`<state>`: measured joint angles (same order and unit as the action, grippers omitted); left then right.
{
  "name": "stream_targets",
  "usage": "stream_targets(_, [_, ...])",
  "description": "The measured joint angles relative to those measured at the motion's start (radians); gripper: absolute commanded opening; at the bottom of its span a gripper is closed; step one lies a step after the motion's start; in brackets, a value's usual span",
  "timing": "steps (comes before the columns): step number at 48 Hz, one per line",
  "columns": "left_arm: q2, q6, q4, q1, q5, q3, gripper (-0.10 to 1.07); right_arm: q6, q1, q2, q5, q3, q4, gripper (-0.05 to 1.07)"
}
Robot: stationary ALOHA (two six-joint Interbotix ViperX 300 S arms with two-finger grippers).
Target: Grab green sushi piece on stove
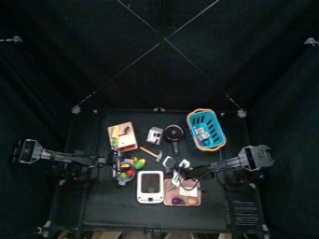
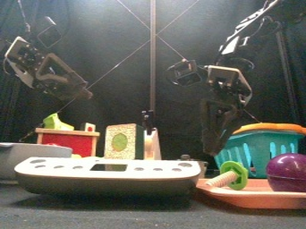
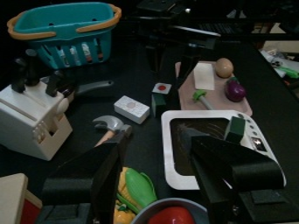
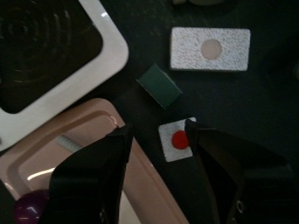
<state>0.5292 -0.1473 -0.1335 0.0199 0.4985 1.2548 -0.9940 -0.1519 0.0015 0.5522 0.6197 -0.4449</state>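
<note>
The toy stove (image 1: 121, 135) is a white box with a dark top at the table's front middle. A green piece (image 1: 119, 142) lies on its top and shows in the left wrist view on the stove (image 2: 66, 141). My left gripper (image 1: 114, 166) is open and empty to the left of the stove, over the fruit bowl (image 3: 163, 210); its jaws stand apart in the left wrist view (image 3: 158, 175). My right gripper (image 1: 187, 173) is open and empty, low over a white-and-red sushi piece (image 4: 177, 140), with a dark green square piece (image 4: 159, 83) just beyond it.
The white toy stove (image 1: 151, 186) and a pink cutting board (image 1: 185, 194) lie at the front. A blue basket (image 1: 206, 129) and a dark pot (image 1: 173, 133) stand at the back. A white knife block (image 3: 30, 109) and a white block (image 4: 211, 47) are near.
</note>
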Motion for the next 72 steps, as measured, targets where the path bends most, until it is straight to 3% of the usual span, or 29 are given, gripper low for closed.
stream_targets(8, [0.000, -0.002, 0.025, -0.009, -0.012, 0.003, 0.87, 0.002, -0.046, 0.000, -0.009, -0.057, -0.028, 0.85])
stream_targets(18, [-0.025, 0.000, 0.187, -0.140, -0.081, -0.025, 0.87, -0.009, -0.061, 0.005, -0.031, -0.083, -0.067, 0.85])
stream_targets(23, [-0.061, 0.009, 0.219, -0.175, -0.104, -0.061, 0.87, -0.011, -0.058, 0.005, -0.092, -0.083, -0.114, 0.85])
stream_targets(38, [-0.212, 0.011, 0.149, -0.215, -0.118, -0.173, 0.87, -0.011, 0.023, -0.005, -0.199, -0.002, -0.238, 0.85])
stream_targets(47, [-0.330, 0.008, 0.129, -0.238, -0.118, -0.253, 0.87, 0.002, 0.081, -0.075, -0.198, 0.083, -0.270, 0.85])
stream_targets(60, [-0.426, 0.012, 0.061, -0.259, -0.123, -0.350, 0.87, -0.014, 0.083, -0.238, -0.206, 0.221, -0.330, 0.85])
stream_targets(72, [-0.474, 0.012, -0.044, -0.298, -0.179, -0.403, 0.87, -0.014, 0.084, -0.273, -0.290, 0.262, -0.362, 0.85])
